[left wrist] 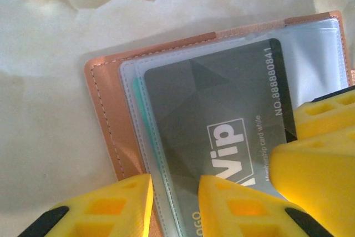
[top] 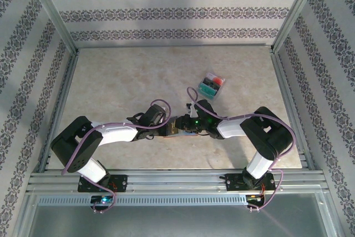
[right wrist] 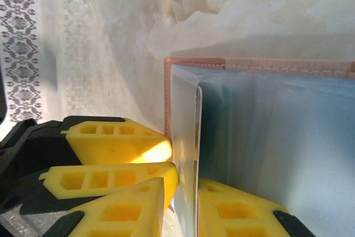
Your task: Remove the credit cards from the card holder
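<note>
Table: I see both arms meeting at centre. Right gripper is part open around an upright clear sleeve of the open card holder. Left gripper: fingers narrowly apart at the holder's edge; I cannot tell whether it grips. Dark grey card is sleeved; teal and red cards lie well apart.

Pink card holder, open on pale desk: clear sleeve over dark grey VIP card, teal card edge behind, left gripper slightly parted at near edge.
</note>
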{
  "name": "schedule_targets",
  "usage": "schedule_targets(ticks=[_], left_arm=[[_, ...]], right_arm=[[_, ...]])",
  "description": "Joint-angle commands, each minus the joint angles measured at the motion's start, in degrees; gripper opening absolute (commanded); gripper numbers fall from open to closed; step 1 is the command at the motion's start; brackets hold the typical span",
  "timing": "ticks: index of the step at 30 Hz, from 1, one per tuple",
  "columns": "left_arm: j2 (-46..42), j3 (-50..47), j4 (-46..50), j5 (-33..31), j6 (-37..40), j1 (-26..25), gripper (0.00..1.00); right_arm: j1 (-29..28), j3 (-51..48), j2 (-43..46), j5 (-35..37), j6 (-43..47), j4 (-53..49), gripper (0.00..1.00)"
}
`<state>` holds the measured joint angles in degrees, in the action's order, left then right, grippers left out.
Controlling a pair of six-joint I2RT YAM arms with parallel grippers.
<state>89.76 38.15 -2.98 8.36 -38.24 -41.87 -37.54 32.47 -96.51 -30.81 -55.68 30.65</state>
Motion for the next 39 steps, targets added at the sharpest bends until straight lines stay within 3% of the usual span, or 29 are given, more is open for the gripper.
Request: schedule_targets(ticks=[1, 12, 39], left_arm=[[1.1, 0.6, 3.4, -1.4, -0.9, 0.6, 0.31], [1.2, 0.8, 3.9, -1.6, -1.4, 0.6, 0.31], [0.3, 0.9, 5.0, -3.0, -1.3, 0.6, 0.35]], right_arm=[[0.6, -1.4, 0.8, -3.9, -1.9, 8.1, 0.22], [2.4, -4.1, 1.6, -4.7, -3.3, 11.8, 0.19], [4.8, -6.0, 2.2, -4.1, -2.8, 10.2, 0.09]])
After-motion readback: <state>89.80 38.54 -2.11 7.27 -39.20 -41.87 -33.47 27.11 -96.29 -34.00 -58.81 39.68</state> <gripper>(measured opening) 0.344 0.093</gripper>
